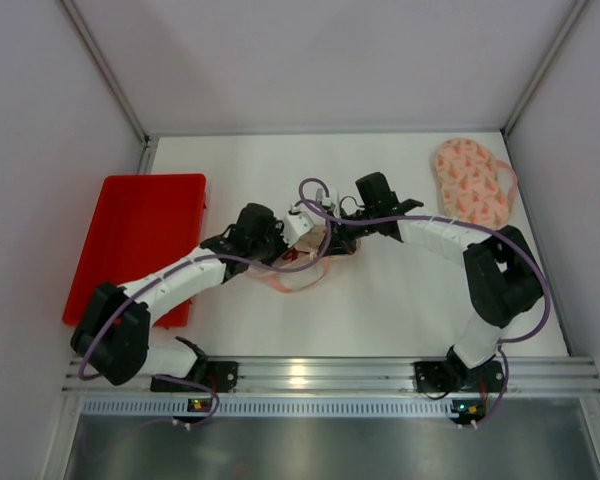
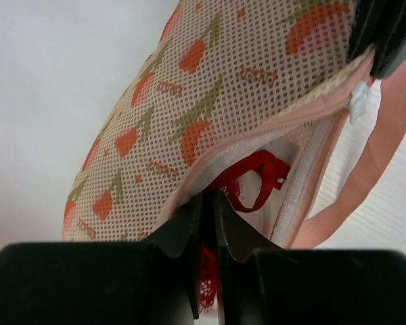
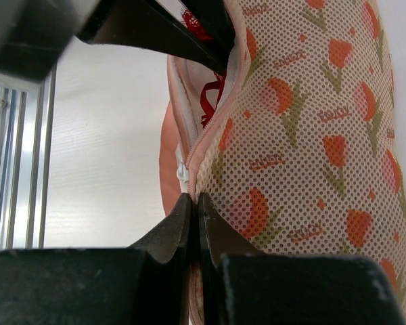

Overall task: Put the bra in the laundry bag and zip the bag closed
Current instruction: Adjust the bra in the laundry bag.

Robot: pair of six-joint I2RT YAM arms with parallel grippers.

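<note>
White table surface (image 1: 400, 300) is filling the workspace under pale walls, and I am seeing a metal rail (image 1: 330, 375) running along the near edge where both arms are fixed. On the left side a flat red tray (image 1: 145, 225) is lying on the table. In the far right corner a second patterned pouch (image 1: 470, 180) is resting alone, well apart from the arms.

Both arms are meeting near the middle of the table. The laundry bag (image 2: 189, 88) is a cream mesh printed with orange tulips and small lettering, with a pink zipper band (image 2: 284, 122) around its mouth. A pink strap (image 1: 298, 278) from it is lying in a loop on the table just below the grippers. The mouth is standing partly open, and inside it the bra (image 2: 257, 172) is showing as red lace and a red strap.

The left gripper (image 2: 208, 196) is pinching the bra inside the bag mouth, its fingers pressed together with no gap, and a bit of red lace is showing between them. The right gripper (image 3: 194, 200) is clamping the zipper edge of the bag in the same way, fingers tight together. From above, the bag itself is mostly hiding under the two grippers.
</note>
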